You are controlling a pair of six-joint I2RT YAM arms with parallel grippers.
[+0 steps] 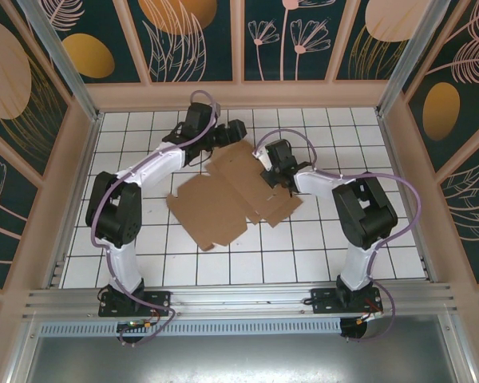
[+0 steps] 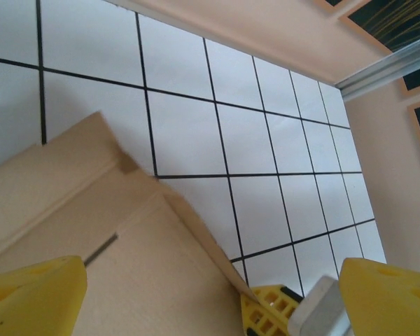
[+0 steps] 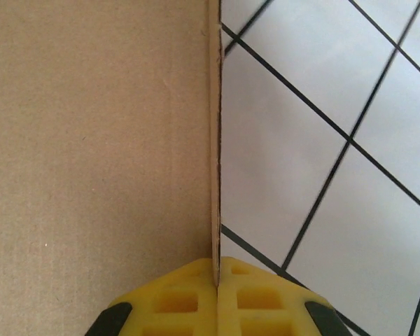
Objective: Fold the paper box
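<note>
Two grippers: left gripper (image 2: 210,294) gaping, empty; right gripper (image 3: 217,269) clamped on a sheet edge.
Box: flat brown die-cut cardboard paper box (image 1: 223,199), under the left, pinched by the right.
Handling: likely light, stiff, creasable — take flap edges.

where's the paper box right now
In the top view the paper box lies unfolded mid-table; the right gripper is shut on its right edge and the open left gripper is at its far edge.

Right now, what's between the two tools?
The paper box: in the top view its brown flaps span from the left tool to the right tool.
</note>
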